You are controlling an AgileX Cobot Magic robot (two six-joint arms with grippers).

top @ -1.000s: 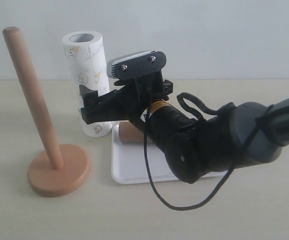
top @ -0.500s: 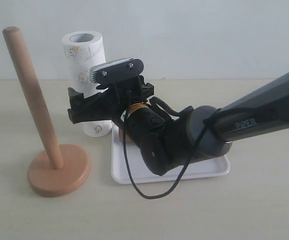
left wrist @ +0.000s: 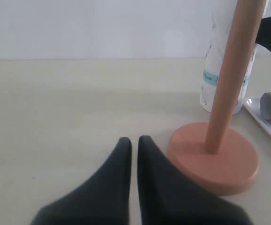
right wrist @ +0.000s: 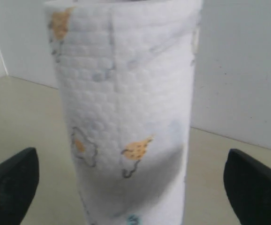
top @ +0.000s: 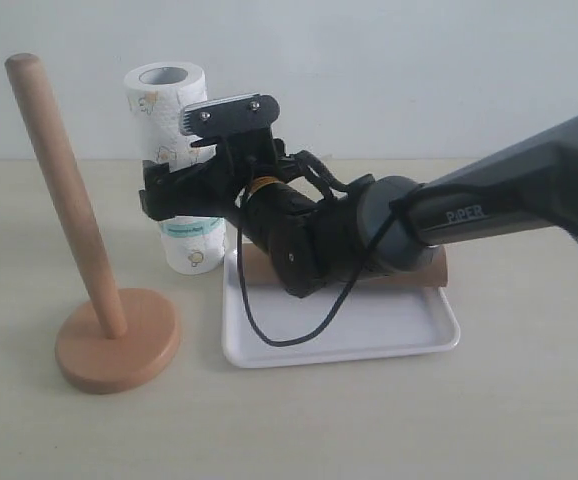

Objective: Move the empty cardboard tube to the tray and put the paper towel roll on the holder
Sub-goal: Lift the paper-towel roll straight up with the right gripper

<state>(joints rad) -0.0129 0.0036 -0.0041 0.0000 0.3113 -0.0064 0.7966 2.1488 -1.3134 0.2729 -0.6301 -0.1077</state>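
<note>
The paper towel roll (top: 169,110) stands upright on the table behind the tray's left end. My right gripper (top: 182,196) is open, one finger on each side of the roll at mid height; in the right wrist view the paper towel roll (right wrist: 126,117) fills the gap between the fingertips (right wrist: 13,183). The empty cardboard tube (top: 245,264) lies in the white tray (top: 369,335) along its far side, mostly hidden by the arm. The wooden holder (top: 117,345) stands bare at the left. My left gripper (left wrist: 134,140) is shut and empty, well above the table, with the holder (left wrist: 215,154) base ahead of it.
The right arm's dark body and its cable hang over the tray's far half. The holder's pole (top: 64,190) rises close to the left of the roll. A pale wall backs the table.
My right gripper has moved toward the roll until its open fingers straddle it. The arm has swung back, uncovering the tray's front and the tube's right end.
</note>
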